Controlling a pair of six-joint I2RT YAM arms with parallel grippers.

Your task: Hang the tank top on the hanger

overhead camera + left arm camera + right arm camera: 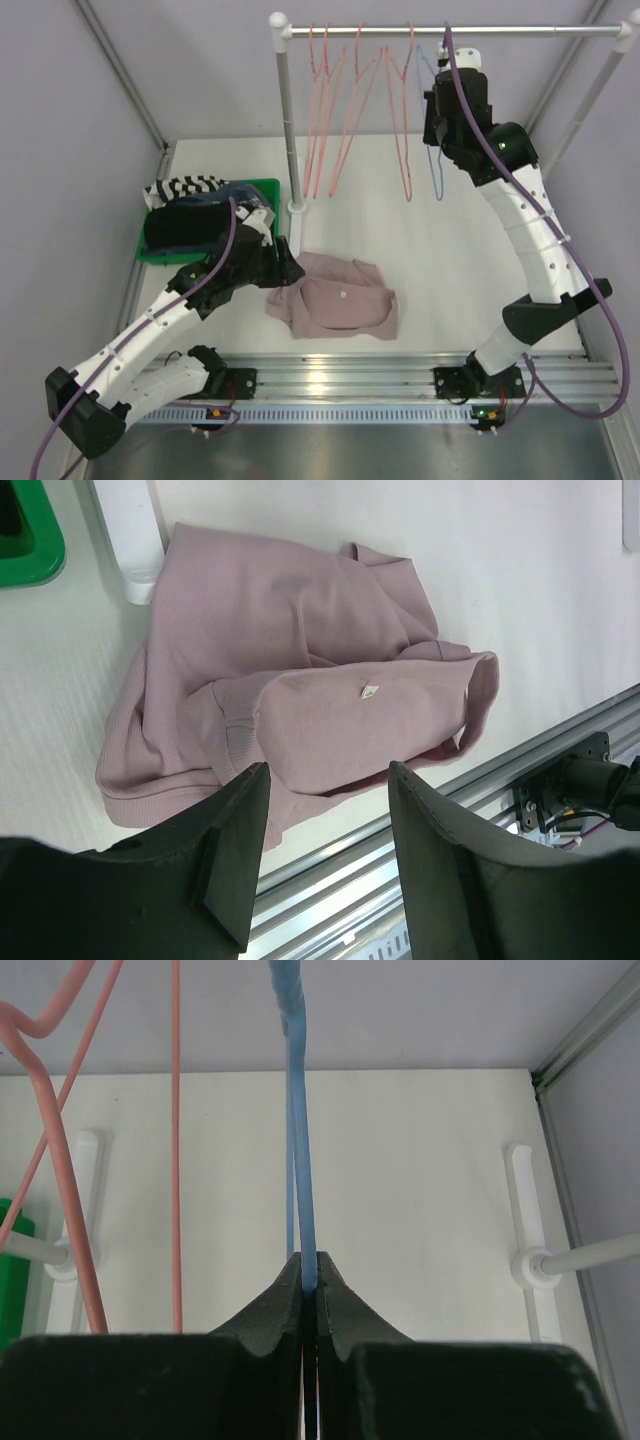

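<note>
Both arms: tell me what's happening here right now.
The right gripper is shut on the blue hanger, up by the rail next to the pink hangers. The left gripper is open over the tank top, which lies crumpled on the table, and is not gripping it. The top is not yet on the hanger.
</note>
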